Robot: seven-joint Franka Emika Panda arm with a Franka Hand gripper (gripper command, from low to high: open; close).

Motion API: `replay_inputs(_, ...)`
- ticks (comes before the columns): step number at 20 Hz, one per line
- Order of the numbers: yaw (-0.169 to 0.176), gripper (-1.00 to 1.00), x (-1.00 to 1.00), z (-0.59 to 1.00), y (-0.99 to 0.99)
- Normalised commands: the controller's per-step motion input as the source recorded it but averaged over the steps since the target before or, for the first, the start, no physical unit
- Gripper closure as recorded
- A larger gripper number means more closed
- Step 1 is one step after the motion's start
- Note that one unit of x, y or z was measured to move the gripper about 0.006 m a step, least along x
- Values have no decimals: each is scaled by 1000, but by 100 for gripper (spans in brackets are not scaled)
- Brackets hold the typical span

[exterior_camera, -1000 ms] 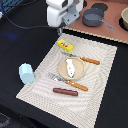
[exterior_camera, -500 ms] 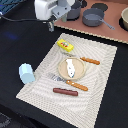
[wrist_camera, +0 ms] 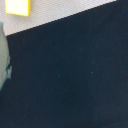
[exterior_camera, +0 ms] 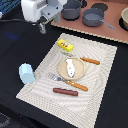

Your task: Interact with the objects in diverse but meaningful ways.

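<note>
- One pale blue cup (exterior_camera: 26,73), one sausage (exterior_camera: 65,92), one yellow packet (exterior_camera: 65,46), one white oblong piece (exterior_camera: 71,67) on a tan plate (exterior_camera: 62,69); fork (exterior_camera: 70,82) and knife (exterior_camera: 90,61) flank the plate.
- All but the cup on a striped placemat (exterior_camera: 102,90) mid-frame on the dark counter (exterior_camera: 15,45).
- Hand (exterior_camera: 43,26) hovering upper left, above and left of the packet, apart from it; finger spread impossible to tell.
- Two grey pots (exterior_camera: 93,19) along the top edge.
- Yellow corner (wrist_camera: 18,7) visible in the wrist view.

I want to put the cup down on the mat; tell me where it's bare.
Free: the placemat strip toward the exterior view's right, beyond the plate, and the corner below the sausage. Crowded: mid-mat around plate, fork and yellow packet.
</note>
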Motion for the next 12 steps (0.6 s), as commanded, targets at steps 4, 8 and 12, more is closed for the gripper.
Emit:
replay_inputs(4,0,-100,-107,325,-826)
replay_inputs(8,54,-100,26,257,-812)
replay_inputs(12,66,-100,74,237,-811)
